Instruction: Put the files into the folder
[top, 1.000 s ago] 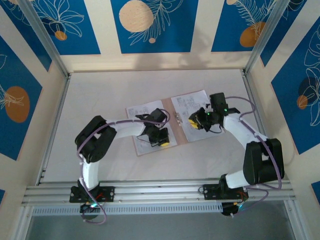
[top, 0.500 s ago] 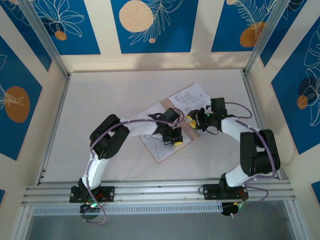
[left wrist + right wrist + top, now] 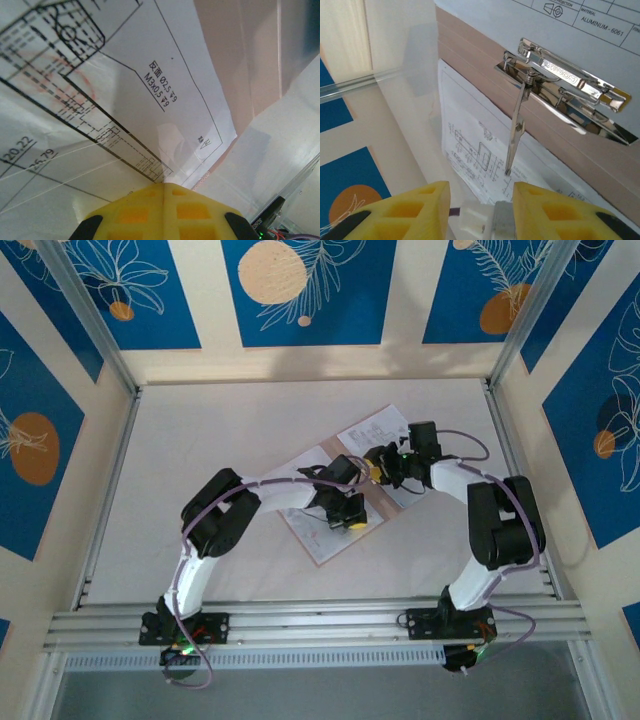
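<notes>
The tan folder [image 3: 308, 462] lies open and skewed mid-table, with the files [image 3: 375, 430] spread on both halves. My left gripper [image 3: 349, 521] is shut, its yellow tips [image 3: 166, 186] resting on a printed drawing sheet [image 3: 100, 90] beside the folder's tan card [image 3: 225, 50]. My right gripper [image 3: 381, 468] hovers at the spine. In the right wrist view its fingers [image 3: 481, 192] stand apart just short of the metal clip [image 3: 560, 80], whose thin lever [image 3: 516, 132] is raised over a sheet [image 3: 475, 150]. A small white and grey piece shows between the fingers, not pinched.
Aluminium rails border the table at the left [image 3: 105, 490] and right [image 3: 515, 480], and a double rail [image 3: 320, 620] runs along the front by the arm bases. A clear wall strip [image 3: 350, 85] stands close beyond the folder.
The folder and files swung round, their left half sliding right under the left gripper. The right gripper moved left to the spine clip, and its jaws opened a little.
</notes>
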You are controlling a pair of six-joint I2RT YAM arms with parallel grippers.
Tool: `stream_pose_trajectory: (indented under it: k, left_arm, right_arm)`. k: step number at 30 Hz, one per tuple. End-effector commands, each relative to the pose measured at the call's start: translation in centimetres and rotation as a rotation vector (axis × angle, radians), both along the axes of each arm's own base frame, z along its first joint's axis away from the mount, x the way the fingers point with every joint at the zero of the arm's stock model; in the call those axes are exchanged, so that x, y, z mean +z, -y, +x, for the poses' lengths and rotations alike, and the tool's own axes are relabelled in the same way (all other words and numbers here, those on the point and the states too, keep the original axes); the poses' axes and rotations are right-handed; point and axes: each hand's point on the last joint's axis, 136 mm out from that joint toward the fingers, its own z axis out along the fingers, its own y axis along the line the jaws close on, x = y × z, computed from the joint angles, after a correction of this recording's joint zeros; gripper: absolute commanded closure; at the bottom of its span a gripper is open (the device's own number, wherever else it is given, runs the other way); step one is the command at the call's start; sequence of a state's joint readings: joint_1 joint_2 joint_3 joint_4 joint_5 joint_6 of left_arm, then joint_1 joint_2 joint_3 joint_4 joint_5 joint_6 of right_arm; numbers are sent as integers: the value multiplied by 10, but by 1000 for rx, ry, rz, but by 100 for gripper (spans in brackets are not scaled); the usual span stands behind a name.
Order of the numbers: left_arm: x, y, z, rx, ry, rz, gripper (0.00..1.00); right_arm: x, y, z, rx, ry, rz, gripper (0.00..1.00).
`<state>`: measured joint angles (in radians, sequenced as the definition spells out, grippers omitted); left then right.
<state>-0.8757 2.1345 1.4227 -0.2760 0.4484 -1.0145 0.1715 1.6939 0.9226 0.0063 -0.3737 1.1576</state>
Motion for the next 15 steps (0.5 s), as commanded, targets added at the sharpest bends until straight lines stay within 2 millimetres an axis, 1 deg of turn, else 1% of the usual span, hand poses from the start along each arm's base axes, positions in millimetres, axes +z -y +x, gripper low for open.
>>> stream_pose_trajectory:
  k: [1,4,8,15]
  left_arm:
    - [-31,-18,-11,-5,-40,119,97]
    - [-31,-19,-11,-2,-41,122,97]
    - [-32,-19,-11,1,-43,123,97]
    - [-33,-19,-11,3,-46,124,97]
  right_arm:
    - [-5,-4,2,19,-24,-9,63]
    - [-7,-1,3,24,-31,-36,64]
    - [-9,3,2,21,-39,-58,67]
    - [-19,7,1,19,-59,-69,71]
